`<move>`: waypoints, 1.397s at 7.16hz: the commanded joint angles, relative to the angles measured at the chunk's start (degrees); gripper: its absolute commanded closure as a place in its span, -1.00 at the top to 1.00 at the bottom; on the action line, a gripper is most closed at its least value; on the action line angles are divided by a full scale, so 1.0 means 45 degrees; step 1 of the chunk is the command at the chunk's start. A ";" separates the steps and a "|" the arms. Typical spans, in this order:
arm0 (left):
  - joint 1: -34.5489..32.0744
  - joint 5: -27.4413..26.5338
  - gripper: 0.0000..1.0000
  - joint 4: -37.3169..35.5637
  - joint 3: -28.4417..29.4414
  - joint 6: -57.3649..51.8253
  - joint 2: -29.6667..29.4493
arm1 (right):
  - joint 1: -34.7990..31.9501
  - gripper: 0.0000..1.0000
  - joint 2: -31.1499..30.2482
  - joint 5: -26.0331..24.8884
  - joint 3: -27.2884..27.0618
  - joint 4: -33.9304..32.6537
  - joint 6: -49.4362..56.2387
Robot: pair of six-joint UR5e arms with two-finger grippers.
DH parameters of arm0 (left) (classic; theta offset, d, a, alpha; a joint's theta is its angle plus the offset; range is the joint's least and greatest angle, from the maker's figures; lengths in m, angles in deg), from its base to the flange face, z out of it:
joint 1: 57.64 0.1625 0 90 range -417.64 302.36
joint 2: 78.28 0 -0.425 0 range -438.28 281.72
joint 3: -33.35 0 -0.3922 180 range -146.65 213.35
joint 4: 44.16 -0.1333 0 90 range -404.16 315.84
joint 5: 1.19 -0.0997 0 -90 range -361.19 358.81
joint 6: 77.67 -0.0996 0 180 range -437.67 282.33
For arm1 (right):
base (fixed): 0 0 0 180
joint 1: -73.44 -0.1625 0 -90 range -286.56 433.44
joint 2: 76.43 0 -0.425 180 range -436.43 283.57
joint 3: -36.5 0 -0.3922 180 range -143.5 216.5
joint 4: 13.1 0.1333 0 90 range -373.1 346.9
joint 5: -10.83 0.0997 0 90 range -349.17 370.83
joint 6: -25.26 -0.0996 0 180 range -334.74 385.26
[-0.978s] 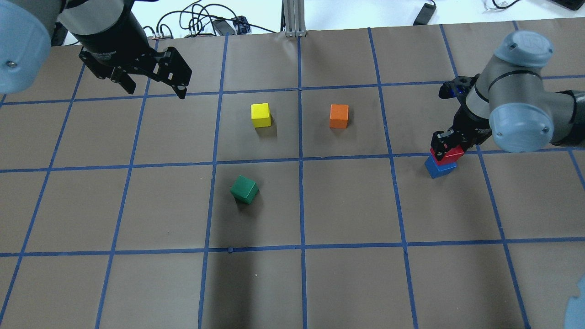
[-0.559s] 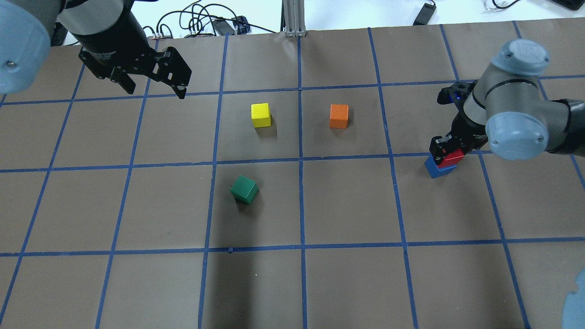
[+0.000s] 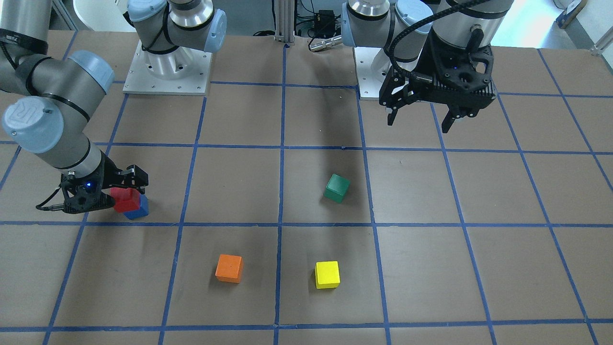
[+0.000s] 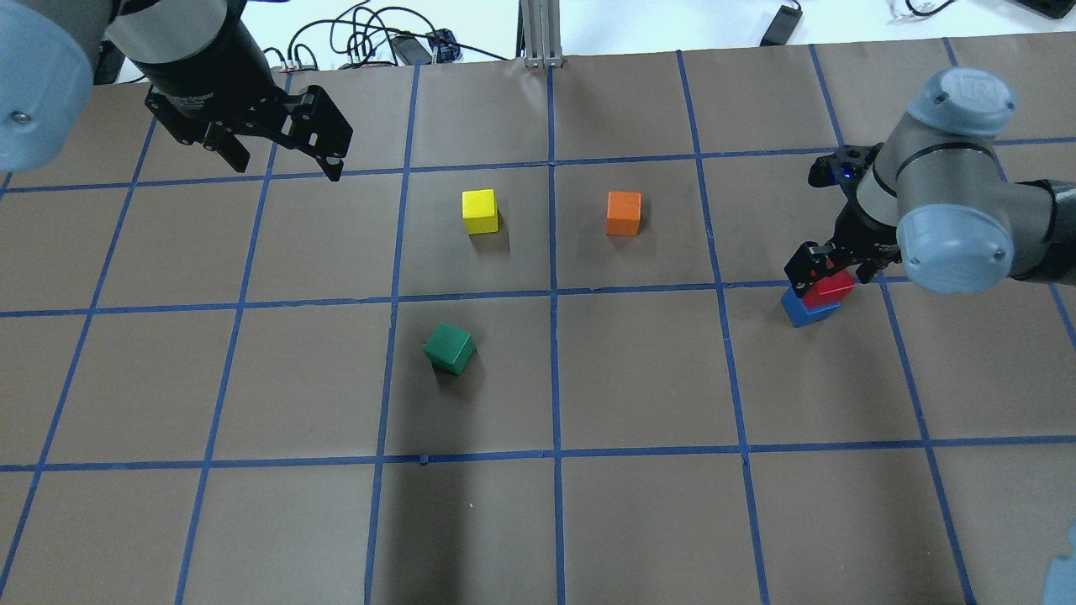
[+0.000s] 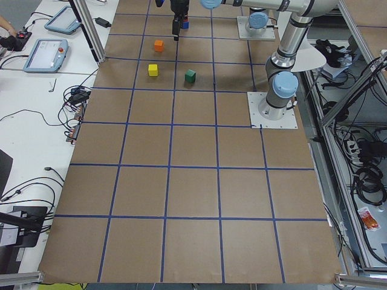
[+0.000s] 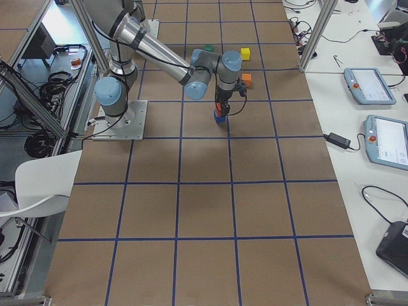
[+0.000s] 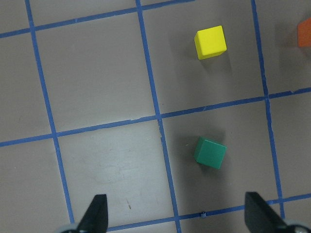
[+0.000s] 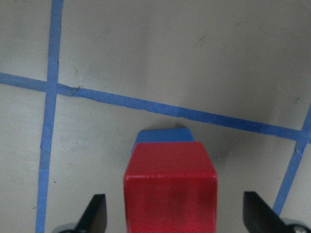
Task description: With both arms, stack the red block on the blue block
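Note:
The red block [image 4: 830, 286] rests on the blue block [image 4: 809, 311] at the table's right side, a little askew. In the right wrist view the red block [image 8: 170, 189] fills the middle and only the blue block's far edge [image 8: 160, 136] shows. My right gripper [image 4: 828, 273] straddles the red block with its jaws open, and both fingertips [image 8: 97, 213] stand clear of the block's sides. The front view shows the same stack [image 3: 125, 200] beside that gripper [image 3: 122, 194]. My left gripper [image 4: 282, 160] hangs open and empty over the far left of the table.
A yellow cube [image 4: 480, 211] and an orange cube [image 4: 624, 213] sit in the far middle squares. A green cube [image 4: 450, 348] lies turned near the centre; it also shows in the left wrist view [image 7: 210, 152]. Blue tape lines grid the brown table.
The right gripper had the red block onto the blue block, then its jaws spread apart and let it go. The left arm has not moved.

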 commanded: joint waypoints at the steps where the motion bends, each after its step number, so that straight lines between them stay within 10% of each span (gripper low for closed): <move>1: 0.0000 0.0000 1.00 0.0008 0.0000 0.0000 0.0027 | -0.0037 1.00 -0.0704 0.0010 0.0885 0.1621 -0.0129; 5: 0.0000 0.0000 1.00 -0.0011 0.0019 0.0000 0.0008 | -0.0929 1.00 -0.1975 0.0088 0.4538 0.6998 -0.2368; 10: 0.0000 0.0000 1.00 -0.0011 0.0019 0.0000 0.0008 | -0.3357 1.00 -0.2174 0.0223 0.4778 0.6888 -0.6112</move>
